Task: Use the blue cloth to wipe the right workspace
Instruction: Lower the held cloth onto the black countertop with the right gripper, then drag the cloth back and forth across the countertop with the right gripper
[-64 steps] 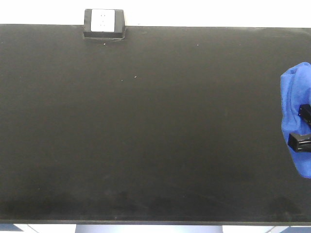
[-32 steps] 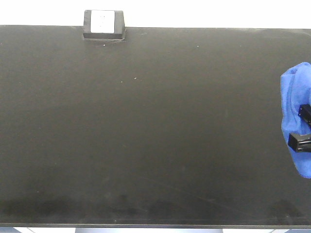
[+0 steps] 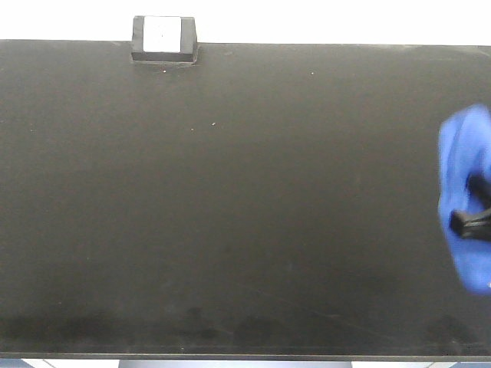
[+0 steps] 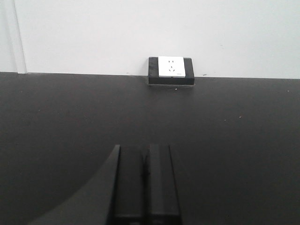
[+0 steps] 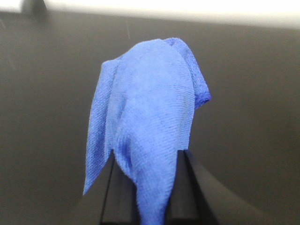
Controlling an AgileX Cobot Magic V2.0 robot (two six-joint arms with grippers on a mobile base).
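The blue cloth (image 3: 462, 157) hangs bunched above the far right edge of the black table (image 3: 245, 199), blurred by motion. My right gripper (image 3: 469, 208) is shut on it, with the black fingers partly cut off by the frame edge. In the right wrist view the cloth (image 5: 150, 103) rises in a mound from between the two fingers of the right gripper (image 5: 148, 157) and hangs above the tabletop. My left gripper (image 4: 144, 152) shows only in the left wrist view. It is shut and empty, well above the bare black table (image 4: 234, 140).
A black box with a white socket plate (image 3: 163, 37) stands at the table's back edge, left of centre, and also shows in the left wrist view (image 4: 171, 70). A white wall (image 4: 140, 33) runs behind the table. The table's front edge (image 3: 245, 355) is near the bottom.
The right gripper and the blue cloth have shifted slightly left above the table and now look motion-blurred. Nothing else has moved.
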